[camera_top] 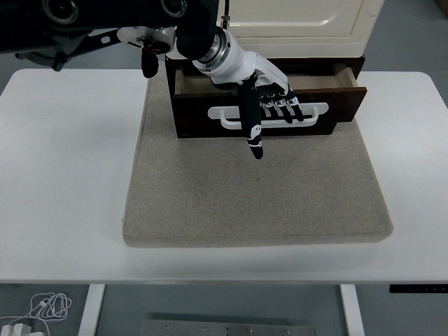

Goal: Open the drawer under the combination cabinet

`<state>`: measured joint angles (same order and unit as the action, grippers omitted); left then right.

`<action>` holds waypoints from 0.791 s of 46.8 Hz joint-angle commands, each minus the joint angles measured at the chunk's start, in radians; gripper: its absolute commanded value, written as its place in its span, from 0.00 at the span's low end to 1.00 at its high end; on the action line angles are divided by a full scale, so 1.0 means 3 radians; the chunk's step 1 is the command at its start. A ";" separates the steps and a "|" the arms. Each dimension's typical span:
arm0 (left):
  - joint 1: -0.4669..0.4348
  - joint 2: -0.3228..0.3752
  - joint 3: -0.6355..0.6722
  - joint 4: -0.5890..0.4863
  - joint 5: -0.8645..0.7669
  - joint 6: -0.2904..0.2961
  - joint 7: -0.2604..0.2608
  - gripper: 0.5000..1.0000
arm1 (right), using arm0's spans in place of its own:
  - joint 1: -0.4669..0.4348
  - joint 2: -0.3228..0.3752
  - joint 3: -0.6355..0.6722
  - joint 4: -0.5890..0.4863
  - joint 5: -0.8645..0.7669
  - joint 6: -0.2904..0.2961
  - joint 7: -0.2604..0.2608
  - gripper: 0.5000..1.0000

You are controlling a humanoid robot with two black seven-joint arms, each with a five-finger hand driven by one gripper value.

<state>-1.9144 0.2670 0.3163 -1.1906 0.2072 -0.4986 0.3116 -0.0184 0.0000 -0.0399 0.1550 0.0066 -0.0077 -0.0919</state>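
The combination cabinet (301,21) is cream coloured and stands at the back of a grey mat. Under it the dark brown drawer (343,105) is pulled partly out, so its open top shows. My left hand (269,105) reaches in from the upper left. Its fingers (283,106) are open over the drawer's white handle (315,112). One black digit (253,136) points straight down past the drawer front onto the mat. The inside of the drawer is partly hidden by the hand.
The grey mat (252,196) covers the middle of the white table (56,175). A black-and-white arm part (148,59) hangs at the cabinet's left corner. Cables lie on the floor at the lower left (42,308).
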 commanded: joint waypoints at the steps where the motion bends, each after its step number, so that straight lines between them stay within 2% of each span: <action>1: 0.0000 0.0005 -0.0011 0.0006 -0.0001 0.0000 -0.0001 1.00 | 0.0000 0.0000 0.0000 0.0000 -0.0002 0.0000 0.0000 0.86; 18: 0.0000 0.0036 -0.0011 0.0026 -0.0001 0.0061 -0.0006 1.00 | 0.0000 0.0000 0.0000 0.0000 -0.0002 0.0000 0.0000 0.86; 37: -0.0010 0.0036 -0.0001 0.0011 0.0005 0.0036 0.0004 1.00 | 0.0000 0.0000 0.0000 0.0000 -0.0002 0.0000 0.0000 0.86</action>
<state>-1.9175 0.2777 0.3144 -1.1858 0.2085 -0.4876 0.3120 -0.0184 0.0000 -0.0399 0.1550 0.0061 -0.0077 -0.0918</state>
